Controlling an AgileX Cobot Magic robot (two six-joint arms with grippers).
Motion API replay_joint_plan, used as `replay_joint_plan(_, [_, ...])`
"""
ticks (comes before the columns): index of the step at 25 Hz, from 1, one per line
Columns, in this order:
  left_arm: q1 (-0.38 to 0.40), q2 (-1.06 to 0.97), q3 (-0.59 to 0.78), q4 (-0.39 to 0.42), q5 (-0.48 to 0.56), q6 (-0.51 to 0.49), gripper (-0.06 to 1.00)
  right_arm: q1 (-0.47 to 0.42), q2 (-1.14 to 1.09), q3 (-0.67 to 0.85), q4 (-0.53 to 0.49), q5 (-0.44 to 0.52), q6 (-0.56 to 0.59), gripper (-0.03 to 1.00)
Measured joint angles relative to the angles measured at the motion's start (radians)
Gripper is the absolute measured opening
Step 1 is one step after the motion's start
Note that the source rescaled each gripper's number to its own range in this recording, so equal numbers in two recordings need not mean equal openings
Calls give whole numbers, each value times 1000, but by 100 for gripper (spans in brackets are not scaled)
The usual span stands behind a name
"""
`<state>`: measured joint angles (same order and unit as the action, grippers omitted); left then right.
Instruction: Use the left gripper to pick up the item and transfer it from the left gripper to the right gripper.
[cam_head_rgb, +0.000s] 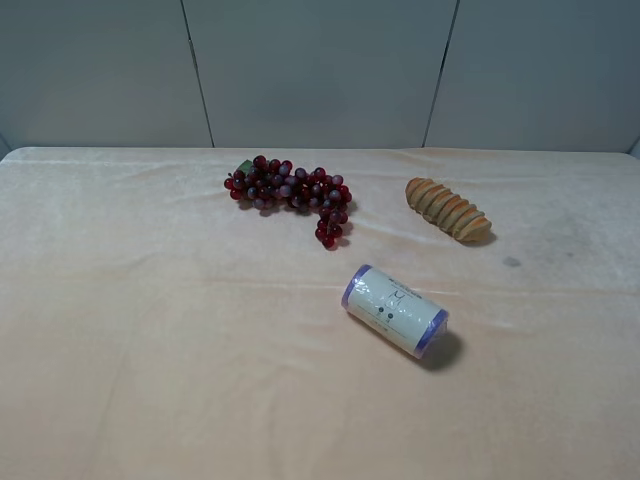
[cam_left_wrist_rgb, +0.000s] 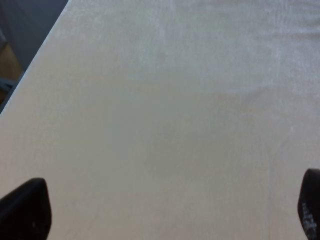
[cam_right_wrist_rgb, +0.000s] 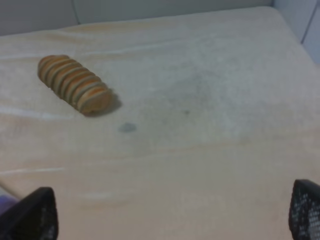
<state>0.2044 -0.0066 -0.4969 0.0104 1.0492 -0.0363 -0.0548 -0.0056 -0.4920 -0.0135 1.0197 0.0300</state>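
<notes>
The item, a white can (cam_head_rgb: 395, 311) with purple-blue ends, lies on its side on the cream cloth, right of the middle in the exterior high view. Neither arm shows in that view. In the left wrist view my left gripper (cam_left_wrist_rgb: 167, 210) is open, its two black fingertips far apart over bare cloth, with no can in sight. In the right wrist view my right gripper (cam_right_wrist_rgb: 172, 210) is open and empty; a sliver of purple (cam_right_wrist_rgb: 6, 201) at the frame's edge beside one fingertip may be the can's end.
A dark red grape bunch (cam_head_rgb: 292, 190) lies behind the can, left of it. A tan ridged bread-like piece (cam_head_rgb: 447, 209) lies at the back right and also shows in the right wrist view (cam_right_wrist_rgb: 74, 83). The table's left edge (cam_left_wrist_rgb: 35, 60) shows in the left wrist view.
</notes>
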Motion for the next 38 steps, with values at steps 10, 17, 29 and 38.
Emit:
replay_joint_plan(10, [0, 0, 0, 0, 0, 0, 98, 0, 0, 0, 0, 0, 0, 100])
replay_joint_plan(17, [0, 0, 0, 0, 0, 0, 98, 0, 0, 0, 0, 0, 0, 100])
replay_joint_plan(29, [0, 0, 0, 0, 0, 0, 98, 0, 0, 0, 0, 0, 0, 100])
replay_joint_plan(38, [0, 0, 0, 0, 0, 0, 98, 0, 0, 0, 0, 0, 0, 100])
